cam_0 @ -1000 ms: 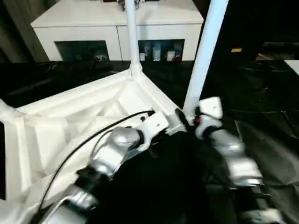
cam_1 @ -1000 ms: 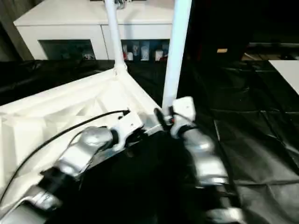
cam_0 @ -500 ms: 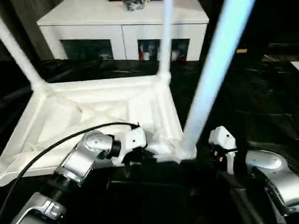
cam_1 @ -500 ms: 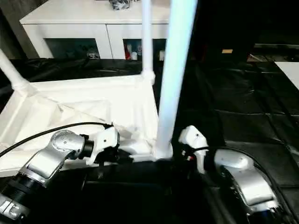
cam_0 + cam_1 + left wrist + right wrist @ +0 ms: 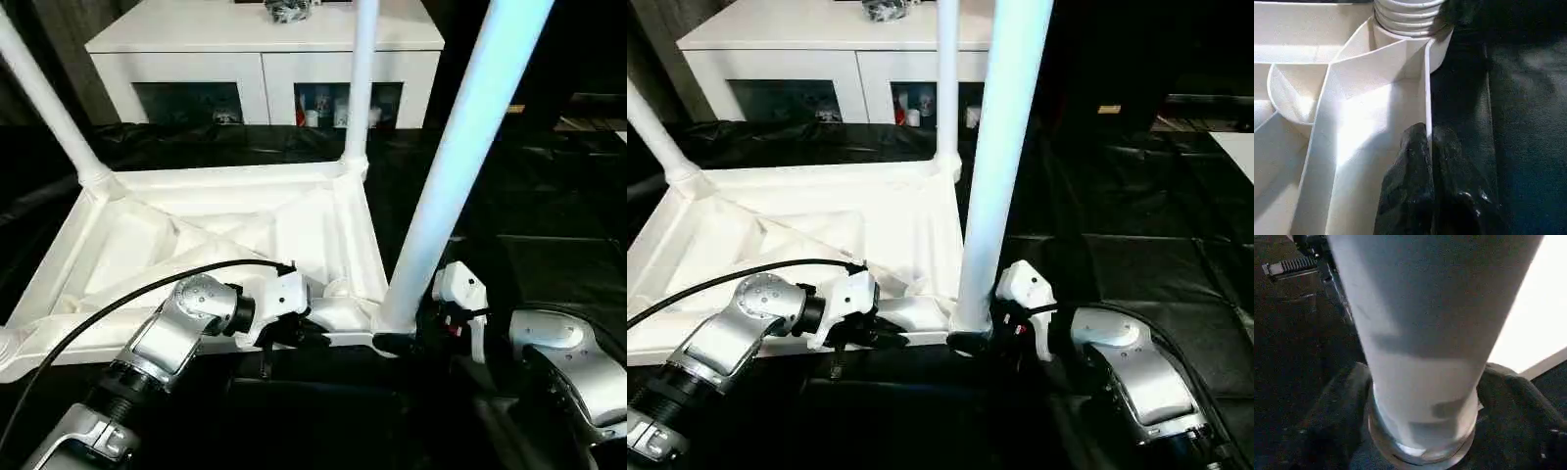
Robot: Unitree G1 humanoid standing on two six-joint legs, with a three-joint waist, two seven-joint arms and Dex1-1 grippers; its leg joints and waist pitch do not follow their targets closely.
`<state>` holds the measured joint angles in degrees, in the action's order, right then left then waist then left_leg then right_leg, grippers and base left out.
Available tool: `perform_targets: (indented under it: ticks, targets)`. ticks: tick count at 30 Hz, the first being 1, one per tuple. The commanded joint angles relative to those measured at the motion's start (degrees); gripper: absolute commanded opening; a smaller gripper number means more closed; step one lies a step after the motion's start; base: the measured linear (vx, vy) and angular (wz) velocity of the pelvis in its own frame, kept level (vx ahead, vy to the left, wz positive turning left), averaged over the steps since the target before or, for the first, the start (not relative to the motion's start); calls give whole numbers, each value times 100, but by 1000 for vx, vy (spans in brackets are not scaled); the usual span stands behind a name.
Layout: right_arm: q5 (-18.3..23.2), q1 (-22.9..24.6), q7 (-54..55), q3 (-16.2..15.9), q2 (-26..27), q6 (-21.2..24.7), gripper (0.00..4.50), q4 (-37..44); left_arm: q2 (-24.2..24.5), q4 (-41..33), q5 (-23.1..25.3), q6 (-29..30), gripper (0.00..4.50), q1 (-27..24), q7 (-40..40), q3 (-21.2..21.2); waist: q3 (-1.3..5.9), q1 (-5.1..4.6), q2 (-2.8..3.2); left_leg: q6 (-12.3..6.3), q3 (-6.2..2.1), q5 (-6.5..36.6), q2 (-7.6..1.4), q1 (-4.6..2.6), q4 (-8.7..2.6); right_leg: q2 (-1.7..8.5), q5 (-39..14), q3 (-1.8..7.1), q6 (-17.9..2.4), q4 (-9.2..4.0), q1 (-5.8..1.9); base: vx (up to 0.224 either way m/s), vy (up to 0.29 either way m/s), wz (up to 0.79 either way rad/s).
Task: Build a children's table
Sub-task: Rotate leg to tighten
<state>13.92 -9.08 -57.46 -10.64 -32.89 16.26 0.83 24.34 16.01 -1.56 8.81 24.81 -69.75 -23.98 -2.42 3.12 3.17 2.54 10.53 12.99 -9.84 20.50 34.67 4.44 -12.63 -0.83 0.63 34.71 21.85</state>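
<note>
The two head views look forward and down at the upturned tabletop (image 5: 235, 220), sharing it. The left wrist view sits close over the near rim; the right wrist view seems pressed against the nearest leg (image 5: 1420, 333).

Light falls from above: the white tabletop (image 5: 216, 235) glares almost blank, its ribs washed out, against dark black sheeting (image 5: 1136, 255). The nearest leg (image 5: 460, 157) looks bluish and soft. In the right wrist view that leg is blurred and shadowed.
</note>
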Motion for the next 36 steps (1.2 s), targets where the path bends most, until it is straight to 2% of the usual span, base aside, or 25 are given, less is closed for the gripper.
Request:
perform_targets:
  ticks: [1,6,8,11,13,14,15,16,17,18,19,20,21,23,24,27,29,30,32,34,36]
  targets:
    - [41,-83,-7,10,-8,70,331,-39,52,99,38,53,0,-72,-196,-220,304,-11,-88,-665,-106,239,-325,-38,-393,343,426,159,-1772,-267,-233,0,0,0]
    - [42,-91,10,21,32,96,282,-82,69,116,60,72,0,-79,-251,-232,297,-15,-80,-587,-107,354,-319,-36,-396,339,285,163,-1747,-275,-231,0,0,0]
    - [-1,-99,138,51,103,90,276,-150,69,123,74,76,0,-87,-250,-241,300,-24,-83,-561,-106,382,-315,-38,-396,339,263,164,-1748,-276,-230,0,0,0]
    - [-304,-216,743,86,344,46,269,-498,33,163,160,206,0,-78,-110,-261,282,-54,-87,-496,-97,478,-304,-35,-407,328,114,164,-1738,-293,-214,0,0,0]
    - [-583,-388,1548,155,736,126,267,-1017,-94,258,324,456,0,-46,195,-309,245,-138,-82,-303,-109,793,-284,-23,-458,333,-402,156,-1694,-344,-208,0,0,0]
    - [-583,-388,1548,155,736,126,267,-1017,-94,258,324,456,0,-46,195,-309,217,-182,-85,-136,-135,1064,-274,-5,-506,324,-958,143,-1546,-387,-229,0,0,0]
    - [-650,-585,2531,375,1330,306,266,-1459,-457,304,346,877,0,-1,673,-255,204,-222,-87,-60,-127,1203,-291,-14,-519,343,-1194,156,-1536,-399,-212,-58,-4,-8]
    - [-684,-687,3023,499,1592,359,266,-1639,-637,336,381,1028,0,31,918,-238,193,-245,-73,101,-133,1480,-262,-65,-523,341,-1711,159,-1401,-460,-158,-55,-3,-6]
    - [-709,-754,3340,578,1756,389,266,-1754,-751,359,409,1117,0,53,1075,-230,192,-277,-82,177,-157,1579,-262,-69,-537,344,-1897,159,-1330,-472,-155,-55,-3,-6]
    - [-709,-936,4160,805,2212,473,266,-2035,-1178,523,542,1392,0,148,1732,-169,190,-347,-81,292,-185,1668,-264,-48,-569,332,-2061,159,-1177,-487,-149,0,0,0]
    - [-704,-1005,4493,897,2403,490,266,-2140,-1366,607,610,1488,0,191,2042,-136,210,-353,-80,326,-184,1677,-264,-73,-558,323,-1979,159,-1174,-491,-132,0,0,0]
    - [-711,-1093,4948,1019,2639,496,265,-2262,-1602,733,670,1618,0,257,2393,-90,209,-355,-100,328,-181,1759,-252,-94,-555,310,-1993,164,-1138,-517,-110,0,0,0]
    - [-731,-1156,5331,1118,2821,499,265,-2335,-1779,826,686,1748,0,306,2608,-49,218,-350,-94,321,-176,1738,-248,-95,-547,314,-1910,174,-1147,-518,-110,0,0,0]
    - [-747,-1195,5510,1158,2916,494,265,-2384,-1872,883,704,1803,0,336,2727,-28,214,-342,-111,253,-167,1732,-242,-65,-563,291,-1670,171,-1123,-524,-116,0,0,0]
    - [-773,-1280,5645,1144,3038,465,265,-2503,-2010,1020,784,1788,0,403,2973,-10,217,-340,-126,228,-166,1789,-239,-70,-563,294,-1747,170,-1085,-536,-110,0,0,0]
    - [-919,-1608,5709,920,3338,119,265,-2806,-2180,1441,1143,1566,0,597,3374,-140,239,-334,-121,186,-168,1835,-225,-84,-546,306,-1916,176,-1010,-565,-89,0,0,0]
    - [-876,-1632,5506,890,3349,11,265,-2766,-2129,1422,1187,1569,0,589,3328,-161,235,-302,-125,126,-169,1649,-236,-33,-563,304,-1663,181,-999,-544,-119,0,0,0]
    - [-842,-1624,5232,848,3316,-126,321,-2644,-2048,1380,1247,1569,0,571,3278,-185,230,-294,-120,113,-176,1726,-249,-27,-577,310,-1736,168,-976,-545,-121,0,0,0]
    - [-847,-1571,5069,851,3211,-334,335,-2424,-1959,1333,1260,1603,0,542,3235,-168,244,-284,-109,107,-171,1693,-252,-35,-569,316,-1666,178,-980,-543,-113,0,0,0]
    - [-928,-1541,5078,808,3093,-373,355,-2309,-1919,1322,1245,1592,0,532,3225,-151,251,-278,-123,73,-166,1538,-252,-14,-563,304,-1343,177,-1048,-519,-132,0,0,0]
    - [-830,-1474,4797,873,2813,-305,378,-2035,-1760,1232,1185,1495,0,495,3020,-130,245,-263,-124,4,-152,1488,-251,-17,-554,303,-1321,179,-1064,-521,-138,0,0,0]
